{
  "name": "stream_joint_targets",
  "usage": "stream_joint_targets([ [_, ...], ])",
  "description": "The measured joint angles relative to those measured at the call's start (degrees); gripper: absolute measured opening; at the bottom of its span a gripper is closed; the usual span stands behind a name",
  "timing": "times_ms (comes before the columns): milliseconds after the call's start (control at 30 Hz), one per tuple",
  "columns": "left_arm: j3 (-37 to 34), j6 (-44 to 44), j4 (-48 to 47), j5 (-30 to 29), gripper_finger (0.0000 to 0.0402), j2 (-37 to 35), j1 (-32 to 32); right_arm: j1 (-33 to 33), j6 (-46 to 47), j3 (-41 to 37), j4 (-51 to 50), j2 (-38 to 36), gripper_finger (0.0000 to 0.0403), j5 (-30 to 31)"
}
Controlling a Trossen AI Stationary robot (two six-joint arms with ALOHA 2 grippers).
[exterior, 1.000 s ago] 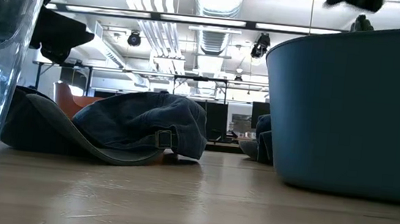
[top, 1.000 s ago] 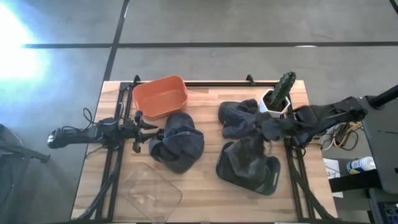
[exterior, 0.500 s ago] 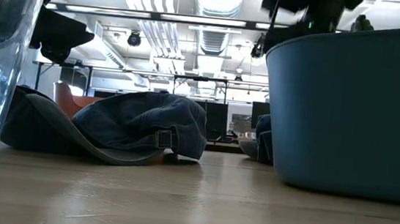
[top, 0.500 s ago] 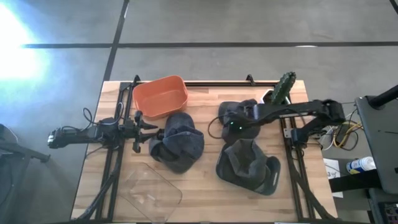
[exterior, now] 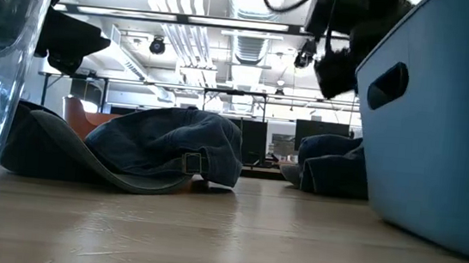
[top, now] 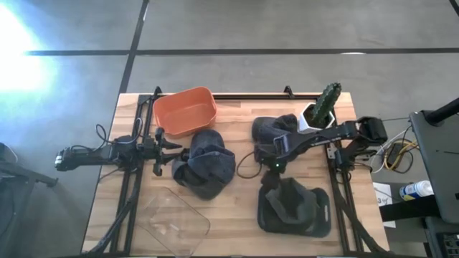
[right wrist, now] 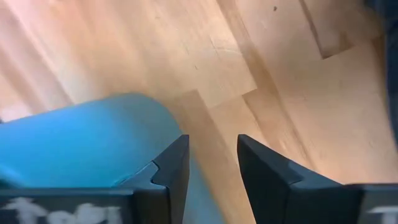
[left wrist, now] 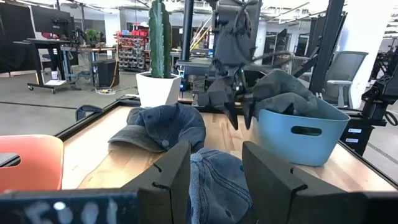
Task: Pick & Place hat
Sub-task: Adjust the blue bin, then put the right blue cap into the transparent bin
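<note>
Hat of crumpled dark denim lies before the left claw, its fingers apart.

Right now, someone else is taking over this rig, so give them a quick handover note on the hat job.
Right gripper: open, empty, over bare table between the far-right hat and the blue bin.
Left gripper: open, parked at the edge of the middle hat, not gripping it.
Done: one hat lies in the blue bin.
Left: two hats are on the wood. The orange bin and clear bin look empty. A potted cactus stands beside the far-right hat.
</note>
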Motion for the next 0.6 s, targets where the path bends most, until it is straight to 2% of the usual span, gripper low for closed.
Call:
stream_joint_targets([
  [67,0.0,-0.01,0.0,0.0,0.014,0.0,0.01,0.11,0.66,0.0,0.11,-2.03,0.0126,0.82],
  [133,0.0,-0.02,0.0,0.0,0.014,0.0,0.01,0.17,1.5,0.36,0.11,-4.43,0.0123,5.02],
  [333,0.0,0.0,0.0,0.0,0.014,-0.02,0.0,-0.7,5.54,2.12,-0.15,-12.48,0.0116,26.56],
  [400,0.0,-0.02,0.0,0.0,0.014,0.0,0.01,-1.15,7.35,2.22,-0.31,-14.9,0.0117,31.72],
  [467,0.0,0.0,0.0,0.0,0.014,-0.02,0.01,-2.26,8.31,2.16,-0.98,-16.51,0.0119,33.65],
  [600,0.0,0.0,0.0,0.0,0.014,0.0,0.01,-5.59,10.91,1.86,-3.53,-16.62,0.0121,32.89],
])
